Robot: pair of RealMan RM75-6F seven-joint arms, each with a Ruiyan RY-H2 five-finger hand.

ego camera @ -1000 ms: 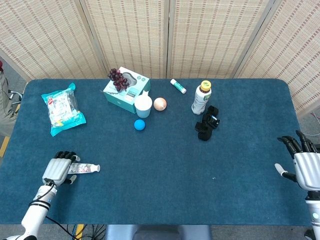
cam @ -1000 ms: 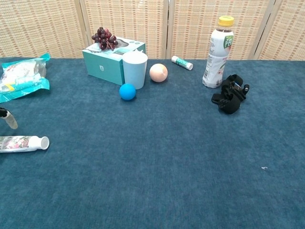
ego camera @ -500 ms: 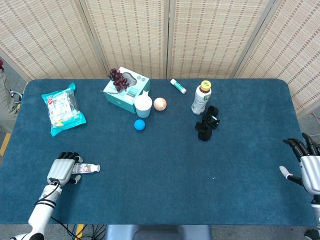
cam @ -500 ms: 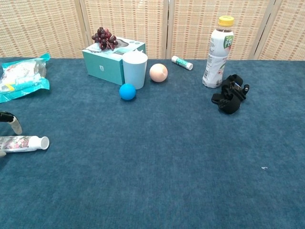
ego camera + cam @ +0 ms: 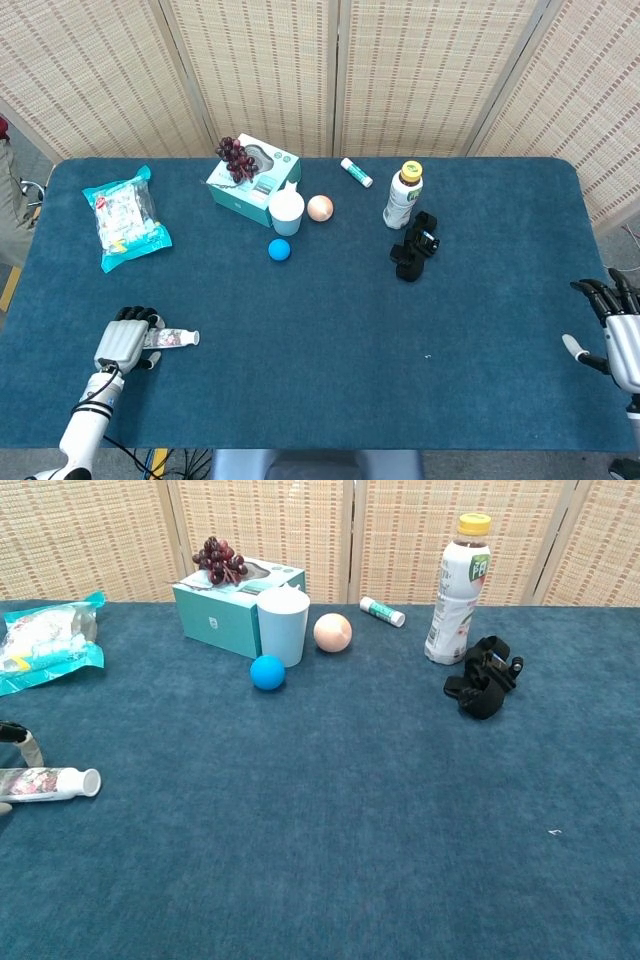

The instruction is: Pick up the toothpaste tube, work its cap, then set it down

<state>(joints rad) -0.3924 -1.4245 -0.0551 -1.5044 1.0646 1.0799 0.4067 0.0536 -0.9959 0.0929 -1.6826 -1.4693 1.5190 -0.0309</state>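
Over the near left corner of the fuzzy dark-blue table cloth [image 5: 330, 330], the grey metal-and-plastic left hand [image 5: 122, 343] lies knuckles-up with its fingers curled over the tail end of the slim white toothpaste tube [image 5: 170, 339], which lies flat on the cloth, printed with small flowers, its round white cap [image 5: 90, 780] pointing toward the table's middle; whether the fingers actually clamp the tube or only rest on it I cannot tell. In the chest view only a dark finger with a pale grey tip and a small pale bit of the hand show at the left edge, just beside the tube. At the far right edge the right hand [image 5: 617, 325] hangs off the table with its dark fingers spread and nothing in it. Farther back sit a crinkly teal-and-white plastic snack bag [image 5: 125, 216], a teal cardboard box [image 5: 232, 605] with a bunch of dark purple grapes [image 5: 216, 557] on it, a smooth pale-blue cup [image 5: 283, 625], a small glossy blue ball [image 5: 267, 672], a peach-coloured ball [image 5: 332, 632], a white stick-shaped tube with a green band [image 5: 382, 611], a white drink bottle with a yellow cap [image 5: 457, 588], and a lumpy black clamp-like object [image 5: 483, 676].
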